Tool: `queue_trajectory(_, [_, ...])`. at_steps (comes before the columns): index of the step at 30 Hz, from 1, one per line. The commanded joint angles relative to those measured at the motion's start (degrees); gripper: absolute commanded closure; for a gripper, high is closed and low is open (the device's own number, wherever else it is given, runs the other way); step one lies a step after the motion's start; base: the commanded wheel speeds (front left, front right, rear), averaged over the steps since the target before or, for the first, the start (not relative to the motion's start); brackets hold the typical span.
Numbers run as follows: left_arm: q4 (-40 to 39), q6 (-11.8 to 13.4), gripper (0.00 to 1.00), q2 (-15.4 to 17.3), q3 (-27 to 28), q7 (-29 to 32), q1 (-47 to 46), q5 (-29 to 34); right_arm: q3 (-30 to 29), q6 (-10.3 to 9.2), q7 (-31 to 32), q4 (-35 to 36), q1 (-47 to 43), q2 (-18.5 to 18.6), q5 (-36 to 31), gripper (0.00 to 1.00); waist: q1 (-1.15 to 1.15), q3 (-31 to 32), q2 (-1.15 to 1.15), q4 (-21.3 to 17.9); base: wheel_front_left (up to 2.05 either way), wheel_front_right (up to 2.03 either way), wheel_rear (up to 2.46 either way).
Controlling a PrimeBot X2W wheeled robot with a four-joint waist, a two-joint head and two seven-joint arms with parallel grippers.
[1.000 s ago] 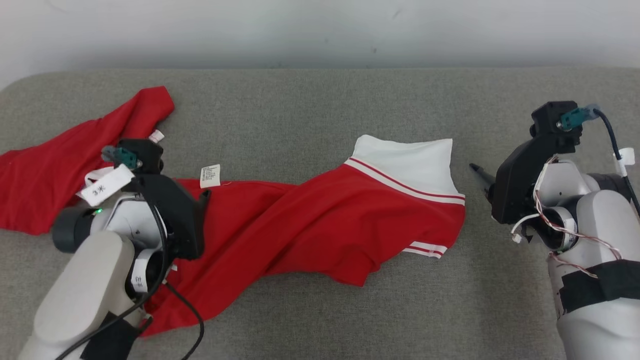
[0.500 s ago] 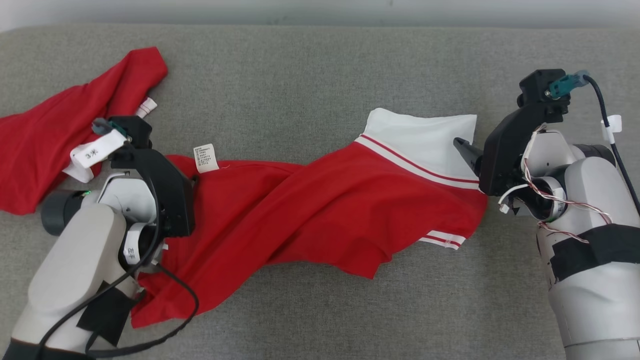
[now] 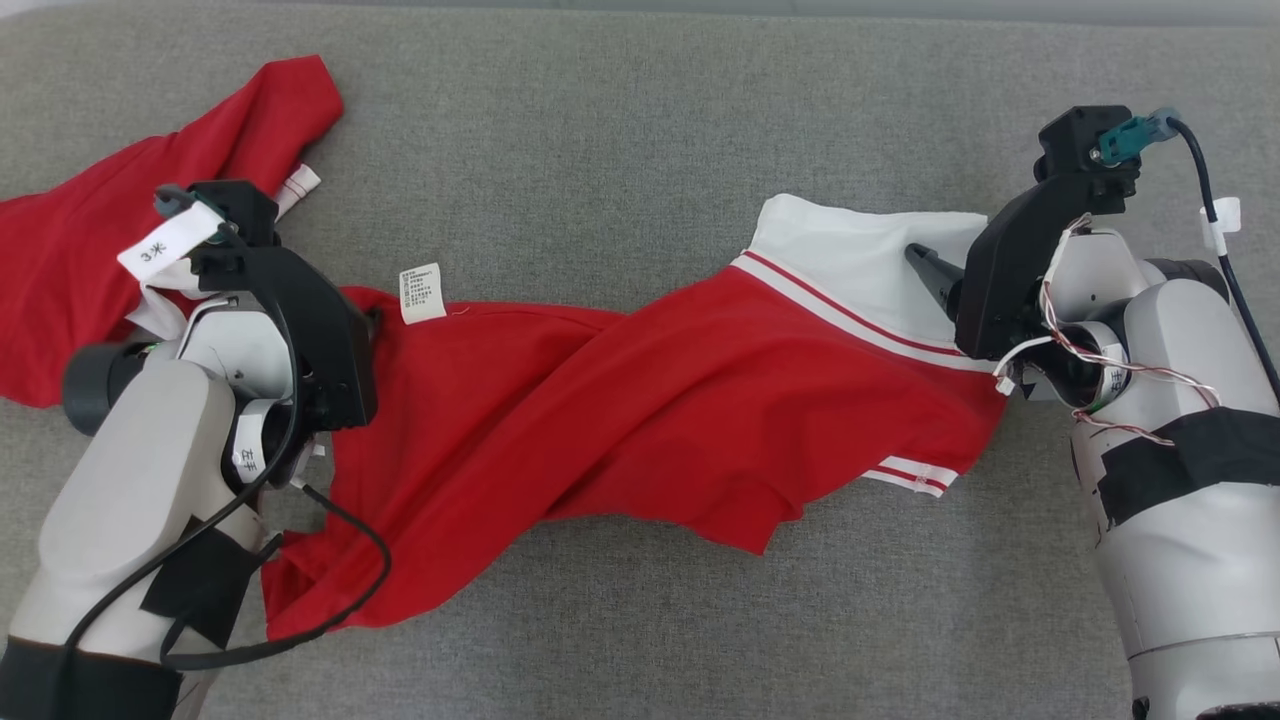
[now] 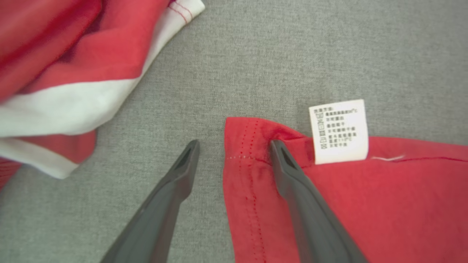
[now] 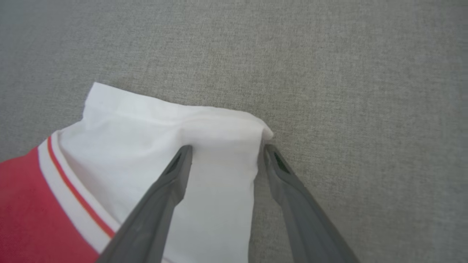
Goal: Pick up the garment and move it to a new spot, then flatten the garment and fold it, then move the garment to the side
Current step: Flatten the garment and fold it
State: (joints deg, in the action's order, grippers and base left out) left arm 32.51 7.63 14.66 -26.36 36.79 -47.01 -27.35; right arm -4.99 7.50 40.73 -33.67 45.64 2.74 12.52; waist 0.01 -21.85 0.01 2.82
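The garment (image 3: 650, 400) is a red shirt with white striped trim, lying twisted across the grey surface from far left to right. My left gripper (image 3: 368, 322) sits at its red hem corner beside the white care label (image 3: 422, 293). In the left wrist view this gripper (image 4: 234, 145) is open, one finger over the red hem (image 4: 347, 204), the other over bare grey, and the label (image 4: 338, 131) lies just right of it. My right gripper (image 3: 920, 262) hovers over the white corner. In the right wrist view it (image 5: 227, 148) is open, straddling that white corner (image 5: 139, 146).
The grey fabric surface (image 3: 620, 150) extends past the garment at the far middle and along the front. A black cable (image 3: 345, 600) from my left arm loops over the garment's lower left end. A bunched red and white part (image 4: 55, 73) lies left of the left gripper.
The head camera has tilted down, so the whole picture shifted. My right gripper moved left from the bare grey onto the white corner. My left gripper shifted slightly towards the hem corner.
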Motion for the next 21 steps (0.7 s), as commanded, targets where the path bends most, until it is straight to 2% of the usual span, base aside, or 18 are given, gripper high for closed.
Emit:
queue_trajectory(1, [0.12, 0.11, 0.00, 0.41, -0.01, 0.13, -0.18, -0.75, -0.29, -0.02, -0.33, -0.08, 0.84, 0.28, -0.34, 0.00, -0.01, 0.12, -0.01, 0.00, 0.00, 0.00, 0.00])
queue_trajectory(6, [-0.44, 0.04, 0.00, 0.69, -0.33, 1.05, 0.29, -1.12, -0.91, -0.02, -0.03, -0.28, 1.25, 0.28, -0.96, 0.00, -0.01, 0.67, -0.01, -0.17, 0.00, 0.00, 0.00])
queue_trajectory(7, [-0.50, -0.05, 0.13, 0.59, -0.42, 1.37, 0.38, -1.29, -0.93, -0.02, 0.09, -0.29, 1.32, 0.31, -1.13, 0.00, -0.01, 0.75, -0.01, -0.24, 0.00, 0.00, 0.00])
queue_trajectory(8, [-0.52, -0.11, 0.39, 0.50, -0.58, 1.54, 0.47, -1.28, -0.95, -0.02, 0.26, -0.26, 1.35, 0.37, -1.22, 0.00, -0.01, 0.81, -0.01, -0.29, 0.00, 0.00, 0.00])
queue_trajectory(9, [-0.56, -0.09, 0.49, 0.46, -0.64, 1.71, 0.54, -1.14, -0.94, -0.02, 0.45, -0.22, 1.33, 0.43, -1.39, 0.00, -0.01, 0.86, -0.01, -0.35, 0.00, 0.00, 0.00])
queue_trajectory(11, [-0.61, -0.03, 0.54, 0.40, -0.78, 1.95, 0.66, -1.33, -0.84, -0.02, 1.02, -0.24, 1.28, 0.56, -1.51, 0.00, -0.01, 0.88, -0.01, -0.49, 0.00, 0.00, 0.00])
queue_trajectory(18, [0.04, 0.20, 0.54, 0.36, -1.29, 2.31, 0.63, -1.42, -0.17, -0.02, 1.98, 0.51, 2.02, 1.10, -1.95, 0.00, -0.01, 0.45, -0.01, -0.67, 0.00, 0.00, 0.00])
queue_trajectory(20, [0.30, 0.17, 0.64, 0.04, -1.70, 2.54, 0.83, -1.44, 0.01, -0.02, 1.91, 0.44, 2.45, 1.01, -1.72, 0.00, -0.01, 0.35, -0.01, -0.44, 0.00, 0.00, 0.00])
queue_trajectory(21, [0.35, 0.14, 0.76, -0.11, -1.92, 2.59, 0.94, -1.39, 0.01, -0.02, 1.92, 0.24, 2.50, 0.98, -1.54, 0.00, -0.01, 0.34, -0.01, -0.30, 0.00, 0.00, 0.00])
